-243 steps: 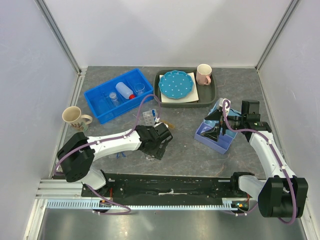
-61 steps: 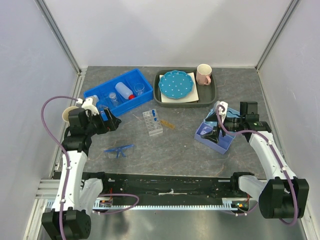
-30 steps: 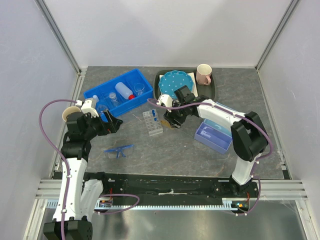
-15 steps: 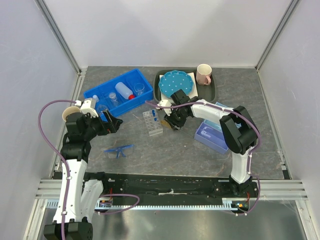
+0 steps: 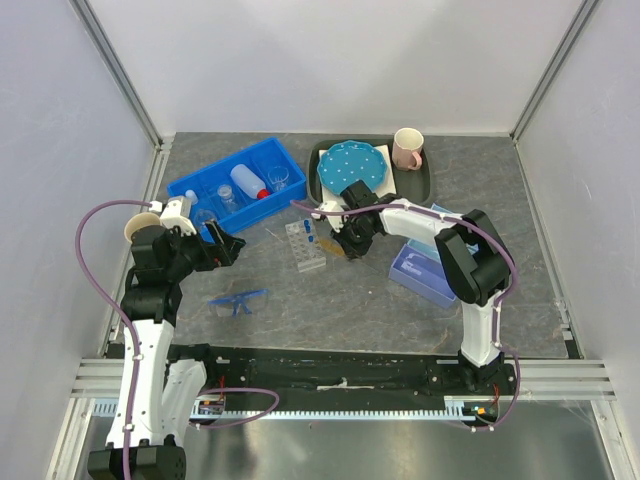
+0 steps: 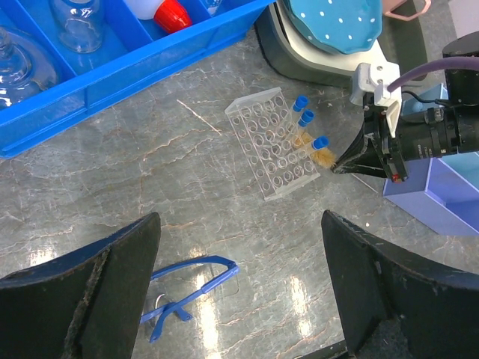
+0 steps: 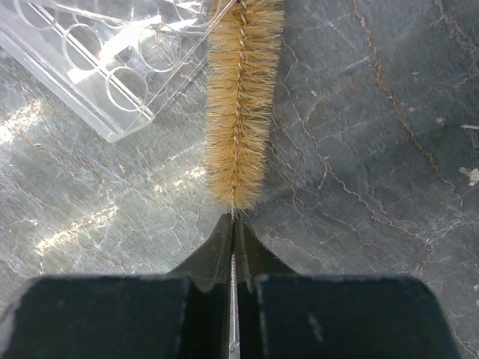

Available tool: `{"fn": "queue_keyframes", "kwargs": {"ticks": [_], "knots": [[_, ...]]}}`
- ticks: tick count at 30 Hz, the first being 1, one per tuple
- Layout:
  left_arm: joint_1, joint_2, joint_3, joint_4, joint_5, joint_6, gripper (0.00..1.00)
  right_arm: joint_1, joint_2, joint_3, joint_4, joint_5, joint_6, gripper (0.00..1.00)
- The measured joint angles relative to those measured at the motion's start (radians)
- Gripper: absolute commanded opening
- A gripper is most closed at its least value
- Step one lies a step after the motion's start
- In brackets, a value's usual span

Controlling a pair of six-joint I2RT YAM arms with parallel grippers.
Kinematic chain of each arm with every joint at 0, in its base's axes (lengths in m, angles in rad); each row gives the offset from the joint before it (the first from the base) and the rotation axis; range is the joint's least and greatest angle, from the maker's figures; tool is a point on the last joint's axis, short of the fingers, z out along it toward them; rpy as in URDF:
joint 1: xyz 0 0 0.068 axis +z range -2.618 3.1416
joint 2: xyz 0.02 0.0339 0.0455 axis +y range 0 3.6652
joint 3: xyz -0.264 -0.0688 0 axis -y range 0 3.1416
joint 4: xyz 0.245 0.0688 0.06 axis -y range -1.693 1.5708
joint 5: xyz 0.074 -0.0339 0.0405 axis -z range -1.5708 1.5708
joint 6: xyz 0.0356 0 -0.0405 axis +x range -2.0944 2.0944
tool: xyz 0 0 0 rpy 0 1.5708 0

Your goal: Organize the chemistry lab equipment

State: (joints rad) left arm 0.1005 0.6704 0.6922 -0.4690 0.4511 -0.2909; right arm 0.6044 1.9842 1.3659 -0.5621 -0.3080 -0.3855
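Note:
My right gripper (image 7: 234,221) is shut on the thin wire stem of a tan bristle brush (image 7: 239,105), which lies on the table right beside the clear test-tube rack (image 5: 305,245) holding blue-capped tubes (image 6: 307,120). From above, the right gripper (image 5: 345,245) sits just right of the rack. Blue safety glasses (image 5: 237,300) lie on the table near the left arm. My left gripper (image 6: 239,224) hangs open above the glasses (image 6: 187,288), holding nothing. The white squeeze bottle (image 5: 247,182) with red nozzle and small glass beakers (image 5: 278,177) sit in the blue bin (image 5: 200,225).
A dark tray (image 5: 420,185) at the back holds a blue dotted plate (image 5: 350,168) and a pink mug (image 5: 407,148). A beige mug (image 5: 143,230) stands at the far left. A lavender box (image 5: 430,265) lies right of the brush.
The right gripper's jaws have closed onto the brush's wire stem beside the rack. The left arm has risen and moved left, staying open.

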Motion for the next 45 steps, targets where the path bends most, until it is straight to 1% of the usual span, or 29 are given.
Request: {"fn": "queue_keyframes", "kwargs": {"ticks": [3,9,15,22,27,31,35,41,45], "knots": [[0.000,0.000,0.000,0.000,-0.001,0.000,0.94,-0.006,0.000,0.006,-0.001,-0.002,0.005,0.00],[0.000,0.000,0.000,0.000,-0.004,0.000,0.94,-0.048,-0.027,0.017,-0.013,-0.027,0.017,0.00],[0.000,0.000,0.000,0.000,-0.005,0.000,0.94,-0.124,-0.146,0.059,-0.049,-0.088,0.016,0.00],[0.000,0.000,0.000,0.000,-0.006,0.000,0.94,-0.204,-0.311,0.138,-0.116,-0.172,-0.046,0.00],[0.000,0.000,0.000,0.000,-0.008,0.000,0.94,-0.297,-0.408,0.171,-0.204,-0.173,-0.128,0.00],[0.000,-0.002,0.000,0.000,-0.008,0.000,0.94,-0.379,-0.469,0.172,-0.297,-0.126,-0.218,0.00],[0.000,-0.004,0.000,0.000,-0.008,0.000,0.94,-0.493,-0.523,0.158,-0.375,-0.072,-0.333,0.00],[0.000,-0.004,0.000,0.000,-0.008,0.000,0.94,-0.672,-0.540,0.063,-0.441,0.002,-0.494,0.01],[0.000,-0.004,0.000,0.000,-0.008,0.000,0.94,-0.753,-0.515,0.007,-0.464,0.032,-0.578,0.01]]}}
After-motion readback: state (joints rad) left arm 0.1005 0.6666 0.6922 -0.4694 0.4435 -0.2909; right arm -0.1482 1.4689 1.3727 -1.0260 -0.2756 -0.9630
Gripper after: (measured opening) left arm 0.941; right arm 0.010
